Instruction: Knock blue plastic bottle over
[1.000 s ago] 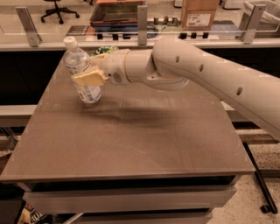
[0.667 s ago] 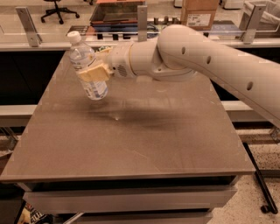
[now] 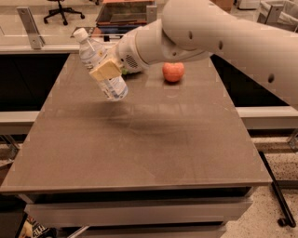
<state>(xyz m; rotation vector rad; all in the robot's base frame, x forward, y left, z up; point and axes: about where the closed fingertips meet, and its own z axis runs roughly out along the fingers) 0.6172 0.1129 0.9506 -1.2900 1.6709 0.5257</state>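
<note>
The blue plastic bottle (image 3: 111, 84), clear with a white cap and a printed label, is tilted with its cap up and to the left. Its base is low over the back left of the brown table (image 3: 139, 144). My gripper (image 3: 104, 69) is at the bottle's middle, reaching in from the right on the white arm. One tan finger pad (image 3: 106, 70) lies across the front of the bottle and the other finger is hidden behind it, so the gripper looks shut on the bottle. The base does not touch the table.
A red apple (image 3: 173, 71) sits on the table at the back, right of the bottle. Behind the table are a dark tray (image 3: 122, 13), a metal post (image 3: 29, 27) and an office chair (image 3: 60, 8). Lower shelves flank the table on both sides.
The bottle has gone from nearly upright to strongly tilted, cap leaning left, still in the gripper. The arm has lifted, and the apple now shows behind it.
</note>
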